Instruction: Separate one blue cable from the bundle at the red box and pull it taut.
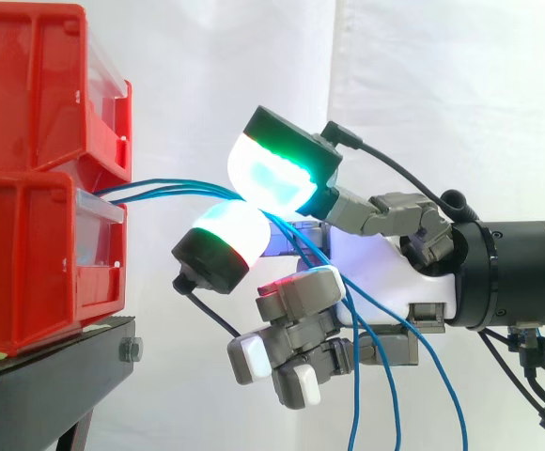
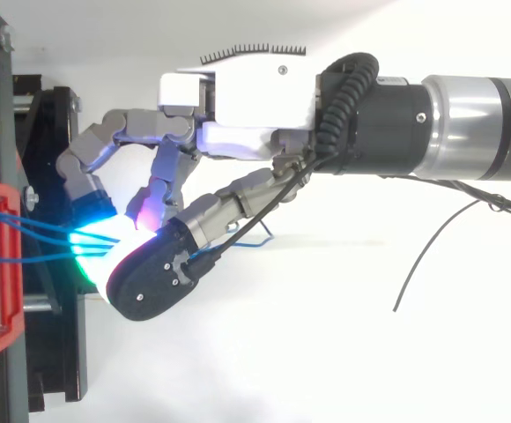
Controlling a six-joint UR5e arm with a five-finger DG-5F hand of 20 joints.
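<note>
At the left of your side view: glossy red plastic bins (image 1: 28,178), a black metal stand (image 1: 56,376) below, thin blue cables (image 1: 160,191). On the grey-and-white robot hand (image 1: 399,263), fingertip pads (image 1: 271,174) glow green, cyan and white.

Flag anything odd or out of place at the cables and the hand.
Several blue cables from the red bin run together between the hand's glowing pads, not one alone, so none looks separated yet. Behind the pads they hang slack. Nothing looks damaged or spilled.

red bins (image 1: 28,122) were glossy plastic, black stand (image 1: 56,371) was matt metal, blue cables (image 1: 160,189) were smooth-sheathed, white curtain (image 1: 442,85) was soft cloth
</note>
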